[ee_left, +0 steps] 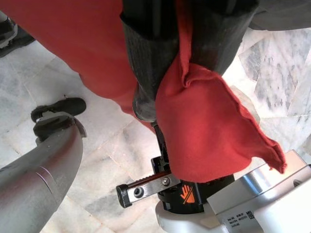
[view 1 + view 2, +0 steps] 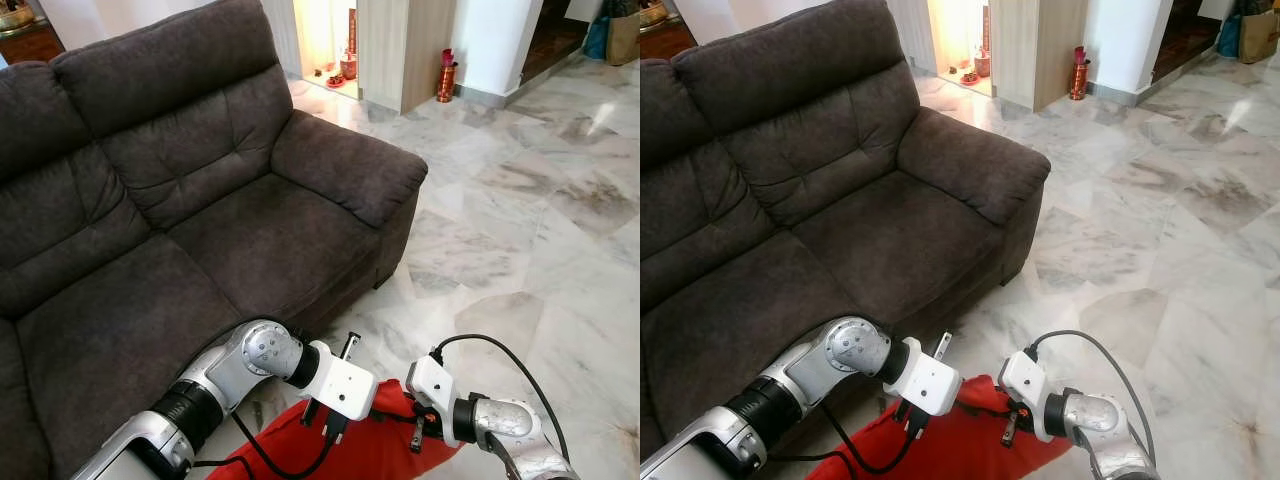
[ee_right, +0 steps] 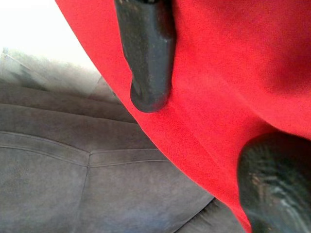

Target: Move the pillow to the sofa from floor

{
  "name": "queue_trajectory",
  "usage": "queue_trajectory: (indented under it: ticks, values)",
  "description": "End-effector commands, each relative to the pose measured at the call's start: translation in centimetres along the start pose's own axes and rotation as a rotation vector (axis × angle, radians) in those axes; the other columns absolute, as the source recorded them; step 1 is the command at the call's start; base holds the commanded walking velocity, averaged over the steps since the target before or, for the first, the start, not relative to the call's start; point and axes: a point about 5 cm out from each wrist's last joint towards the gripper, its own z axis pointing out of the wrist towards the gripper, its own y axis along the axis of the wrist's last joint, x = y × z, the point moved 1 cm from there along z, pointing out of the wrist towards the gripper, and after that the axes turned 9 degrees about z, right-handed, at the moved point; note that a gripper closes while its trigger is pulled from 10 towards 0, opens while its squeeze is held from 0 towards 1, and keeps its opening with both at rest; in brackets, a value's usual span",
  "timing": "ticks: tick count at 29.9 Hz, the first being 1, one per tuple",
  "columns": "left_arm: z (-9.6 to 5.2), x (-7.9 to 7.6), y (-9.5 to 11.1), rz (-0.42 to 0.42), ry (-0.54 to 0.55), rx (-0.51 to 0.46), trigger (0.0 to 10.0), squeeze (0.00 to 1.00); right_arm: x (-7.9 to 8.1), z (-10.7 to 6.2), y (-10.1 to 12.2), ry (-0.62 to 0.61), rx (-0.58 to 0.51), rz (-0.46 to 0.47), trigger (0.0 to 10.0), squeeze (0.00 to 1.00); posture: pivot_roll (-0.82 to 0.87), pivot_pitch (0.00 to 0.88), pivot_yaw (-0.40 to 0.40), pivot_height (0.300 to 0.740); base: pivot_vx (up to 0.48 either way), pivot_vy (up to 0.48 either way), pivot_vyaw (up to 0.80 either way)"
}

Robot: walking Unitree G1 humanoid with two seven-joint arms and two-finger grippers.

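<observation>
A red pillow (image 2: 365, 445) is held low between the left gripper (image 2: 322, 418) and right gripper (image 2: 418, 428). A dark sofa (image 2: 200, 220) is seen beyond, on marble floor (image 2: 520, 220)

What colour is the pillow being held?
Plain red pillow, no pattern; it shows best in the left wrist view.

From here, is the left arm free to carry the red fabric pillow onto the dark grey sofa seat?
Probably yes. The left gripper is pinched on a corner of the red fabric pillow, the right gripper holds it too, and the dark grey sofa seat just beyond looks bare.
</observation>
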Motion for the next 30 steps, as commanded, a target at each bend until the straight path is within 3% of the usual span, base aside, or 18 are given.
queue_trajectory:
  ticks: [1, 10, 30]
  values:
    - [-0.25, 0.82, 0.85, 0.049, 0.028, -0.022, 10.0, 0.00, -0.23, 0.21, 0.87, -0.003, -0.029, -0.011, 0.0, 0.00, 0.01, 0.098, 0.094, 0.740, 0.000, 0.000, 0.00]
    - [-0.11, 0.52, 0.53, 0.012, 0.058, 0.017, 10.0, 0.00, -0.35, 0.52, 1.73, -0.028, -0.078, -0.012, 0.0, 0.00, 0.01, 0.091, 0.090, 0.740, 0.000, 0.000, 0.00]
    - [0.67, 0.38, 1.29, -0.002, 0.083, -0.005, 10.0, 0.00, -0.27, 0.93, 1.20, -0.044, -0.051, -0.021, 0.0, 0.00, 0.01, 0.047, 0.071, 0.740, 0.000, 0.000, 0.00]
